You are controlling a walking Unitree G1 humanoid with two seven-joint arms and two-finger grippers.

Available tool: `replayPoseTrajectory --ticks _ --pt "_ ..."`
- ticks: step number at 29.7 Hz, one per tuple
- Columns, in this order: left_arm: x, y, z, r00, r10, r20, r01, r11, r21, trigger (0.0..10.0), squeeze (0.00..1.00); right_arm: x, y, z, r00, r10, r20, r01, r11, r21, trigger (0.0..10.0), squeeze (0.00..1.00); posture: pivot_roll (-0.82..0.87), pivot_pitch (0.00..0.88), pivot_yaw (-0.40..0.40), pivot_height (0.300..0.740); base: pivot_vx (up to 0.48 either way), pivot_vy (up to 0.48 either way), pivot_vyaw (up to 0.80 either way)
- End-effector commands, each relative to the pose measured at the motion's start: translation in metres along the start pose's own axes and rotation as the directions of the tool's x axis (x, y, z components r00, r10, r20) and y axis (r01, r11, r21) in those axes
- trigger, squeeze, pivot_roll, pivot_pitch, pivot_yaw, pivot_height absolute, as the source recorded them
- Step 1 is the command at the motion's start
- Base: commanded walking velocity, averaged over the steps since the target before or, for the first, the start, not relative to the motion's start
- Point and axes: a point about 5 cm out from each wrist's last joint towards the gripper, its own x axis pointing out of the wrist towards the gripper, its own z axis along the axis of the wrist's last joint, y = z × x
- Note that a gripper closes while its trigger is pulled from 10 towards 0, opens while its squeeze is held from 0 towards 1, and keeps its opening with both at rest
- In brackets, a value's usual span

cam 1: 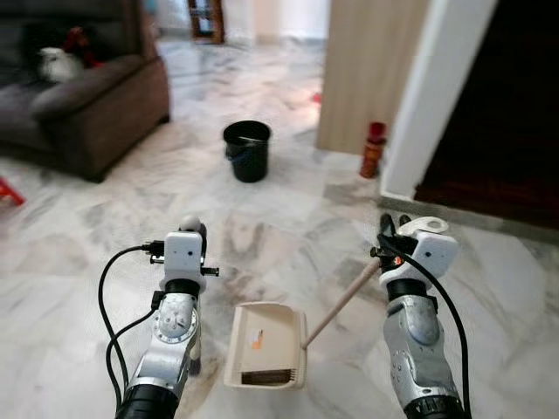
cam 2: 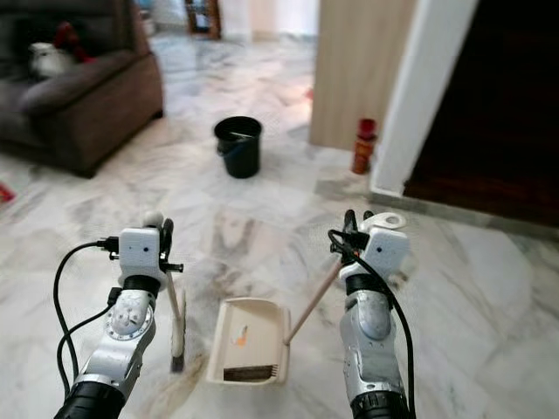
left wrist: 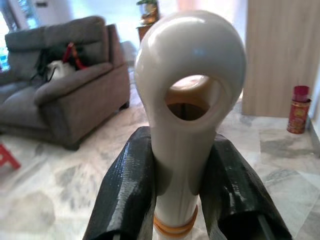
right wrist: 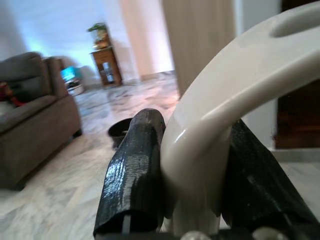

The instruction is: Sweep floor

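Sweeping barely begun: left gripper [left wrist: 182, 200] clamped on brush handle [left wrist: 187, 100], right gripper [right wrist: 192, 200] clamped on dustpan handle [right wrist: 235, 95], dustpan [cam 1: 265, 345] resting on marble floor [cam 1: 288, 218], a small orange scrap in it.

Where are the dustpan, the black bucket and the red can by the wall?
dustpan [cam 1: 262, 342]: left eye view, on its flat cream tray.
black bucket [cam 1: 247, 155]: left eye view, on its front wall.
red can [cam 1: 373, 153]: left eye view, on the middle of its body.
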Motion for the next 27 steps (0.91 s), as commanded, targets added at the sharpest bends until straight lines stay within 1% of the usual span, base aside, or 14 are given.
replayPoseTrajectory --ticks 1,12,24,27 --pt "0.0035 -0.0018 0.0126 0.998 -0.020 0.063 0.020 1.000 0.005 10.0 0.00 0.0040 0.0021 0.0095 0.999 0.006 0.042 -0.006 1.000 0.007 10.0 0.00 -0.03 0.000 -0.012 0.740 0.000 0.000 0.00" --pt "0.0050 -0.0029 0.0127 0.998 -0.030 0.053 0.030 1.000 0.002 10.0 0.00 0.0056 0.0032 0.0135 0.998 0.010 0.062 -0.012 1.000 0.023 10.0 0.00 -0.03 0.000 -0.010 0.740 0.000 0.000 0.00" --pt "0.0076 -0.0050 0.0140 0.997 -0.041 0.057 0.041 0.999 0.004 10.0 0.00 0.0078 0.0052 0.0145 0.997 0.025 0.067 -0.025 1.000 0.013 10.0 0.00 -0.02 0.000 -0.003 0.740 0.290 0.000 0.00" --pt "0.0086 -0.0060 0.0152 0.997 -0.046 0.061 0.045 0.999 0.004 10.0 0.00 0.0084 0.0058 0.0149 0.997 0.033 0.067 -0.032 0.999 -0.005 10.0 0.00 -0.02 0.000 -0.003 0.740 0.334 0.000 0.00"
